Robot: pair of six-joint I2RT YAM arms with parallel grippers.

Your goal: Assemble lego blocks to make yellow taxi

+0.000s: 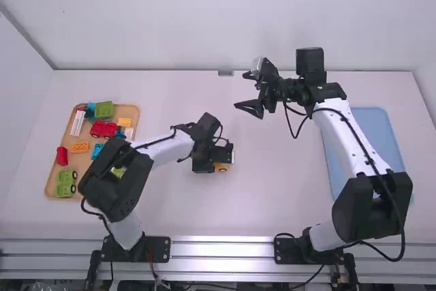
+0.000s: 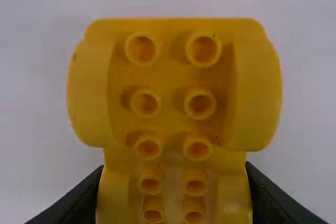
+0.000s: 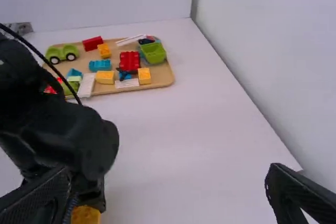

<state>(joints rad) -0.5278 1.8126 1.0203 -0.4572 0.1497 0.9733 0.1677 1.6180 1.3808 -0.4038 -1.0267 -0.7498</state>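
Observation:
My left gripper (image 1: 219,157) is low over the middle of the table, with a small yellow block (image 1: 223,167) at its tip. In the left wrist view that yellow block (image 2: 173,82), with rounded side bulges and two rows of hollow round studs, sits between the fingers of my left gripper (image 2: 175,170), which is shut on its lower part. Farther up the table my right gripper (image 1: 242,90) stands open and holds nothing. In the right wrist view the fingers of my right gripper (image 3: 170,182) are wide apart, with a yellow block (image 3: 85,215) beyond the left one.
A wooden tray (image 1: 50,185) at the left holds several red, green, blue, white and yellow blocks and a green car (image 1: 66,183). A red block (image 1: 62,156) is at its left edge. A blue tray (image 1: 371,124) lies at the right, partly under the right arm.

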